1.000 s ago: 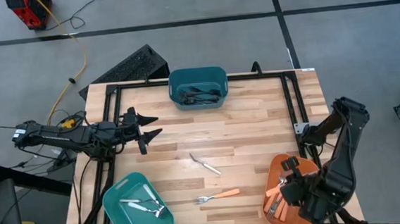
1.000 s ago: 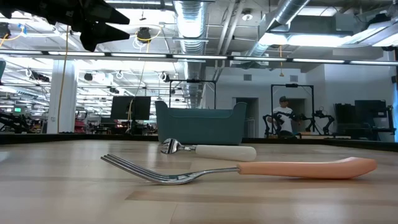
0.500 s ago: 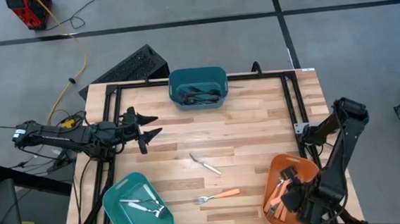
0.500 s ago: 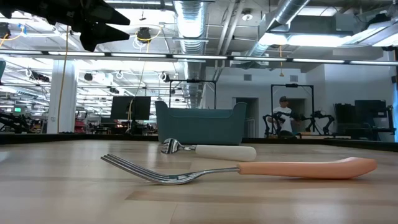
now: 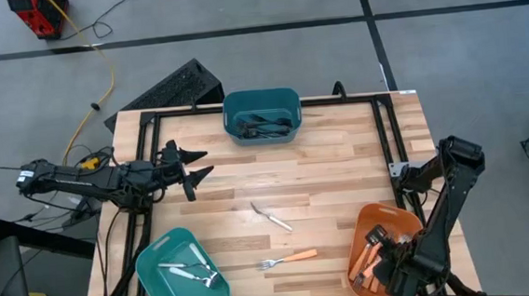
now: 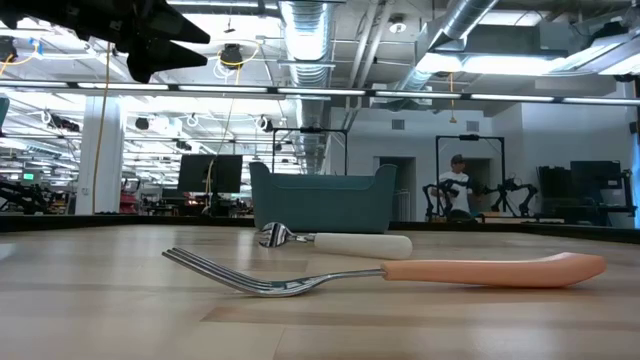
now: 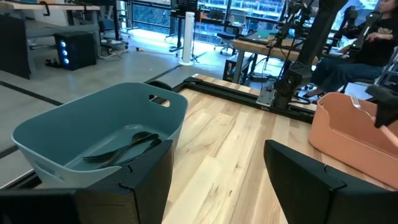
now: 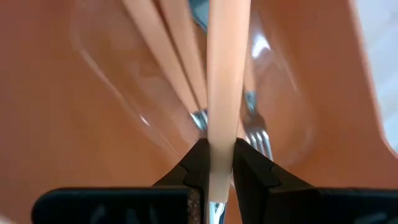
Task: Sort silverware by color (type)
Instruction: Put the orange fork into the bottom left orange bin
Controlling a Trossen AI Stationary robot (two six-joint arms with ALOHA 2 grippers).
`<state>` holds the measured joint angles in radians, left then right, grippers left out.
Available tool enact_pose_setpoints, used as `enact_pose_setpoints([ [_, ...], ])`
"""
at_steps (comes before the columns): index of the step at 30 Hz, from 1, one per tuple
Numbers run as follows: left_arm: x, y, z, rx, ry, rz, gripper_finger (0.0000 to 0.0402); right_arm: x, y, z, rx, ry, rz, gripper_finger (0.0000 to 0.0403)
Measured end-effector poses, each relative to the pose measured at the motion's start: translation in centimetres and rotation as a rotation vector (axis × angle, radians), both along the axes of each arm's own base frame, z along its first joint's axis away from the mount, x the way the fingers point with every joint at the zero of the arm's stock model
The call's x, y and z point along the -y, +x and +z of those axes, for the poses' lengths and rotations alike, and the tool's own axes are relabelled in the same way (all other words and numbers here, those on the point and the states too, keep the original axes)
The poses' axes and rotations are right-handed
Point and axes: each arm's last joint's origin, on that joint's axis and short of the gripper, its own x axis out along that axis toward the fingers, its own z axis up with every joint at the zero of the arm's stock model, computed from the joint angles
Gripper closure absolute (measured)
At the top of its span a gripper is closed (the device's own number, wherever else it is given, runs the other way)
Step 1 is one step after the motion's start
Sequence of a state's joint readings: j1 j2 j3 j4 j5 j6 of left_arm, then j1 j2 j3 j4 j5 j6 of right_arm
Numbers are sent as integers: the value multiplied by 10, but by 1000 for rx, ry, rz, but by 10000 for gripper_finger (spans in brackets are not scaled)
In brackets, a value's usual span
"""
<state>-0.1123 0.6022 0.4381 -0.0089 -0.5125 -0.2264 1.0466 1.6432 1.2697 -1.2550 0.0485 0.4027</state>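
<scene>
Orange-handled fork (image 8: 222,93) | pinched by right fingers (image 8: 198,165) (over orange bin (image 5: 374,221))

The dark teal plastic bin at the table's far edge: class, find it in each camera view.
High view: dark teal plastic bin, top centre.
Low view: centre, behind the white-handled fork.
Left wrist view: left.
Right wrist view: not shown.
Shared landmark: black utensils inside.

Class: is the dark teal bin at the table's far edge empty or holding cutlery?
Holding cutlery: dark utensils lie inside the dark teal bin.
</scene>
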Motion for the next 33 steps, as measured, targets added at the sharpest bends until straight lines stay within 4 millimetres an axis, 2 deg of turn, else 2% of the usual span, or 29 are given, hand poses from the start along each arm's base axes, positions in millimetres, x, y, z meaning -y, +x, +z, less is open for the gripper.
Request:
enact_pose_setpoints([
  [16, 0, 0, 0, 1, -2, 0, 167, 4, 14, 0, 18, 36, 49, 330],
  [23, 0, 0, 0, 1, -3, 0, 167, 9, 13, -20, -12, 36, 39, 330],
  [33, 0, 0, 0, 4, -3, 0, 167, 10, 11, -36, -1, 64, 71, 330],
])
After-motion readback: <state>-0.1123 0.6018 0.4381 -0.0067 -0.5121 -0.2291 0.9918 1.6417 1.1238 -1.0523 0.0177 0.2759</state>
